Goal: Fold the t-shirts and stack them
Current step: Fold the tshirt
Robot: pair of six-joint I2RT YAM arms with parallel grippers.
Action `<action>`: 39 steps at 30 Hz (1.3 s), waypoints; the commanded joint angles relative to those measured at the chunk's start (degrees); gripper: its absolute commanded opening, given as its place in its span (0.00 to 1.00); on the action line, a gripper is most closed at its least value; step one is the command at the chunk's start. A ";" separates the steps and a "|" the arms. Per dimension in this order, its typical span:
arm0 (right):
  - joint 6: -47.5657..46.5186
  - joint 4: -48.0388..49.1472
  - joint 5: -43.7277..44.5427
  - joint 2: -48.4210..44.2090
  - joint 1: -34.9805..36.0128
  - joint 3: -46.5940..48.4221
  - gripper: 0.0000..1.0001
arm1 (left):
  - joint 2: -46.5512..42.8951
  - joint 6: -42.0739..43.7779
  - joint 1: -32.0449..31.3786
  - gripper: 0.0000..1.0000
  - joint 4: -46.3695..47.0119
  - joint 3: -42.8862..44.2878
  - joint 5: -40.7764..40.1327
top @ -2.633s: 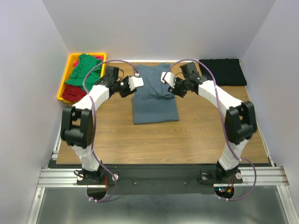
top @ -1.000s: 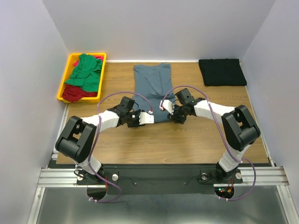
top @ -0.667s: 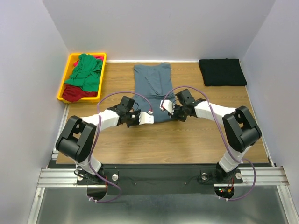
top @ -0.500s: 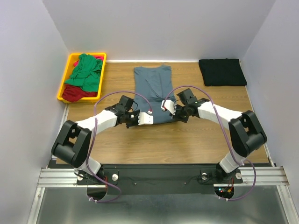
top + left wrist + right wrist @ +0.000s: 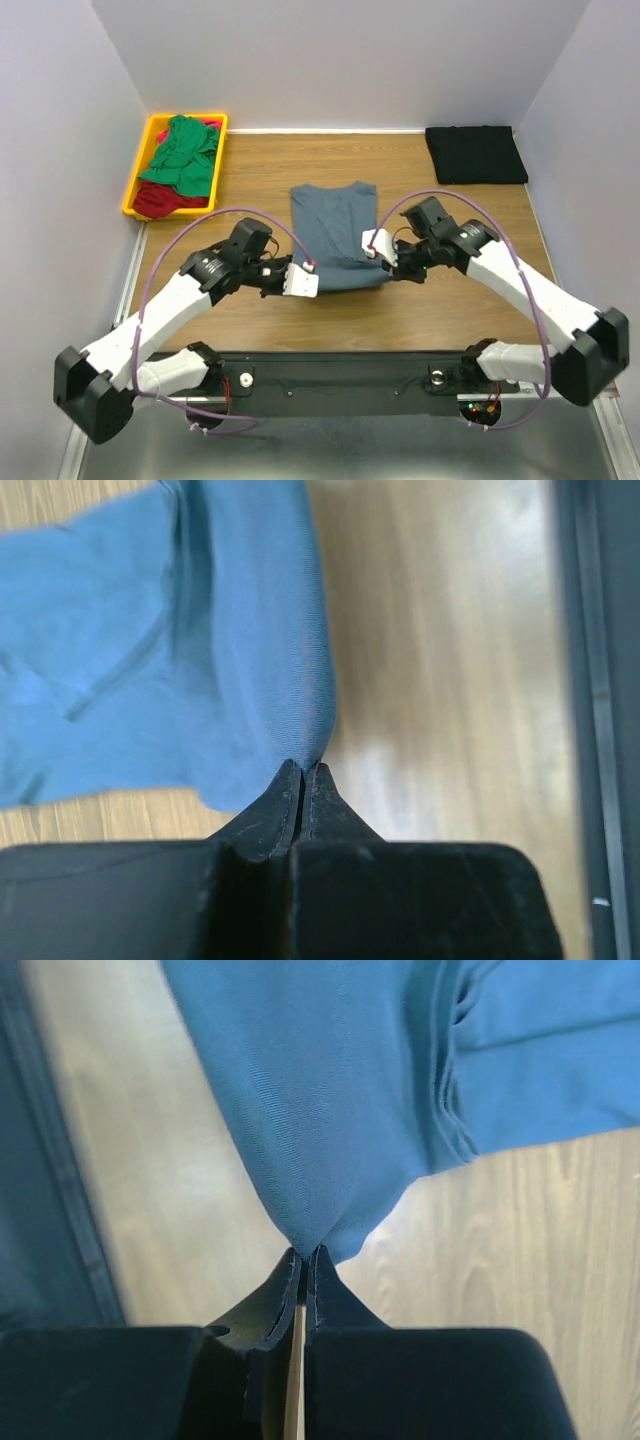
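Toward the near edge of the desk (image 5: 460, 300), centre: the slate blue-grey t-shirt (image 5: 335, 220) lies lengthwise and narrowed, with each of its two near corners in a pinch. The left hand (image 5: 302, 776) is clamped on the near left corner and the right hand (image 5: 303, 1258) on the near right corner. In both wrist views the fingers meet with only a small peak of cloth between the tips. The black t-shirt (image 5: 476, 153) sits folded at the far right corner. The green t-shirt (image 5: 182, 150) and red t-shirt (image 5: 152, 198) are heaped in the yellow tray (image 5: 155, 125) at the far left corner.

Risks, as I judge them:
- The bite is shallow on both sides. A tug could pull a corner free, and that side would drop.
- The right wrist view shows several layers at the shirt's edge. I cannot tell whether the pinch takes them all. If not, the side fold could open.
- Uneven travel of the two hands would skew the hem and give a crooked fold.
- A low carry would drag the cloth over the wood and bunch it.
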 commanded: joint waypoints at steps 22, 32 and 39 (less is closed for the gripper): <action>-4.36 -5.58 -1.97 -1.71 -2.28 11.16 0.01 | 6.72 -5.46 9.51 0.00 -6.96 16.86 13.50; -13.94 -3.73 -9.80 23.24 -15.30 21.07 0.01 | 34.58 -0.17 17.96 0.00 -9.16 32.59 15.44; -10.44 -1.80 -12.26 40.47 -17.50 29.35 0.00 | 51.64 -3.41 22.00 0.00 -6.89 39.11 17.46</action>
